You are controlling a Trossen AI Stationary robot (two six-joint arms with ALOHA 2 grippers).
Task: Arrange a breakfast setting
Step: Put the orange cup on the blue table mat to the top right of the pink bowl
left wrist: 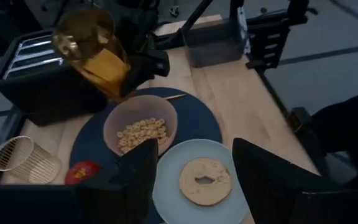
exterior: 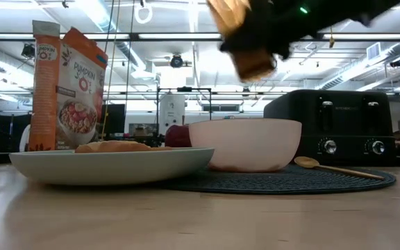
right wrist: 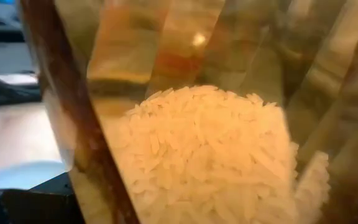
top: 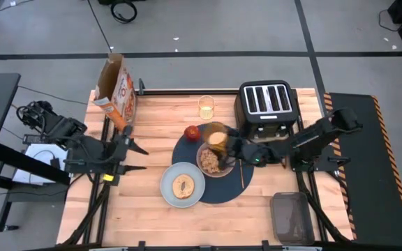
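From above I see my right gripper (top: 230, 146) clamped on the amber cup (top: 217, 138), tilted over the bowl (top: 213, 162) on the mat (top: 187, 150). Left gripper (top: 142, 158) waits half-open beside the mat. Low down, the box (exterior: 67, 94) reads "PUMPKIN O's". Right wrist: rice-like grains (right wrist: 216, 155) fill the cup.

"PUMPKIN O's" on cereal box (exterior: 67, 87)
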